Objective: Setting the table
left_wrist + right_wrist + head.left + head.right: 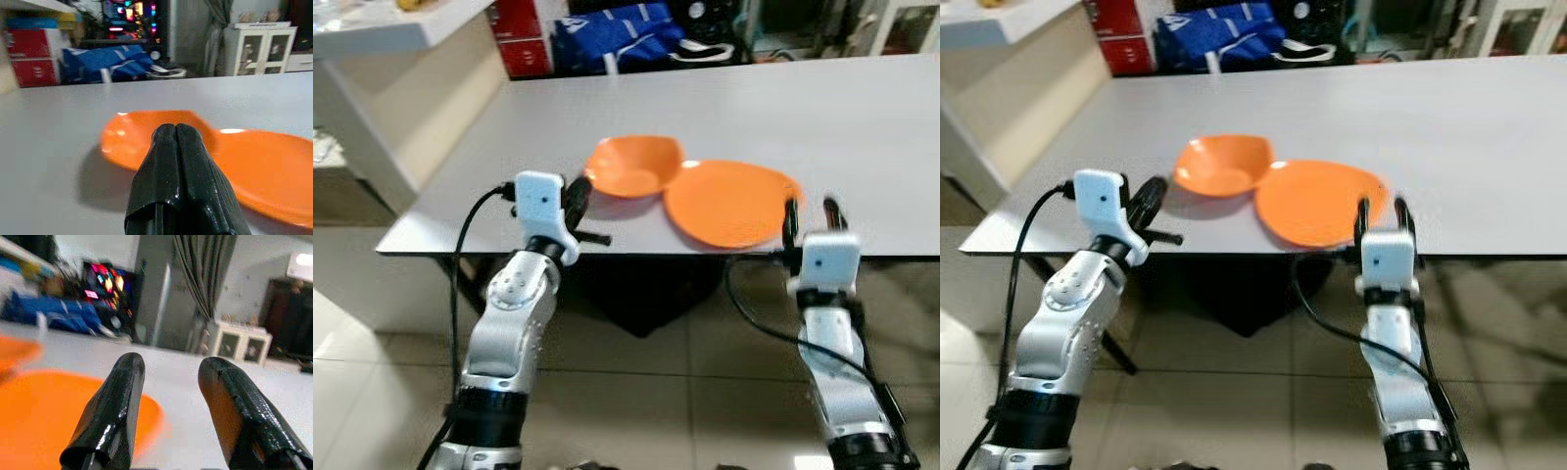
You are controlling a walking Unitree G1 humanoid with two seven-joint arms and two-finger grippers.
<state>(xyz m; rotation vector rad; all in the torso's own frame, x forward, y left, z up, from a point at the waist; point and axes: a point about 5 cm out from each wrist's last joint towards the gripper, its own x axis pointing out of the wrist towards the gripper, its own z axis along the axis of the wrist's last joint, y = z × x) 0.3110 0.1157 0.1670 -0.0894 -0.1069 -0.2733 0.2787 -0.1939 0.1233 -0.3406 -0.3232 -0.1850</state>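
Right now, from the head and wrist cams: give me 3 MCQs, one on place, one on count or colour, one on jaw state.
1. Where does the orange bowl sit relative to the orange plate?
A. to the robot's left of it
B. stacked on it
C. on the floor

2. How many orange dishes are on the grey table?
A. one
B. two
C. four

3. How are the jaws?
A. both shut
B. left open, right shut
C. left shut, right open

Key: 1 A, bowl lies left of the plate at the near edge. 2 B, bowl plus plate. 3 C, left gripper is pressed together; right gripper shows a clear gap.
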